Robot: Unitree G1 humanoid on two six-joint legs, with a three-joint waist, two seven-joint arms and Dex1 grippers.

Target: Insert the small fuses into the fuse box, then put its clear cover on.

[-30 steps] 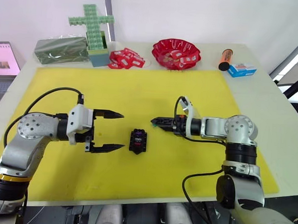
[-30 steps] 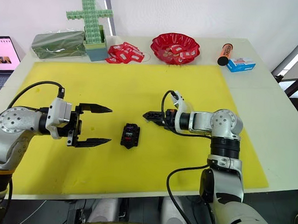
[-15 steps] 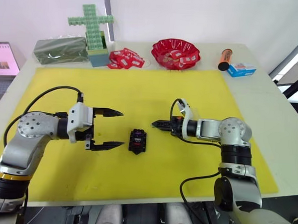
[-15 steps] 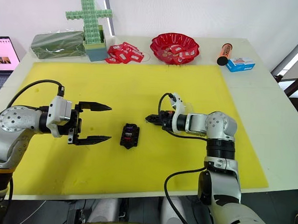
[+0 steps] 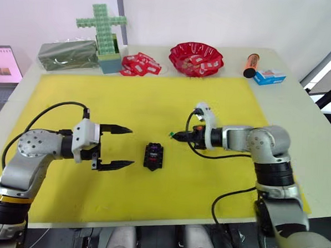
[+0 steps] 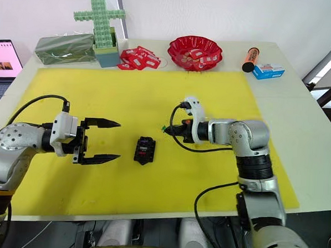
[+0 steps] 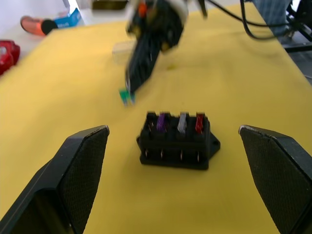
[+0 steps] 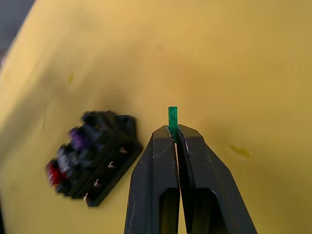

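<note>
White table (image 5: 299, 114) w/ yellow mat (image 5: 155, 101); fuse box (image 5: 153, 156) sat mid-mat, red bowl (image 5: 195, 59) & green cross (image 5: 102, 26) at back.

Setting: robot test lab | white table (image 5: 298, 125) with yellow mat (image 5: 155, 101) | laptop (image 5: 4, 74) at table's edge | props at back: green brick cross (image 5: 102, 29), red bowl (image 5: 195, 59)

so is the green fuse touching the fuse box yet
Apart. The left wrist view shows yellow mat between the green fuse, pinched in the right gripper, and the fuse box.
</note>
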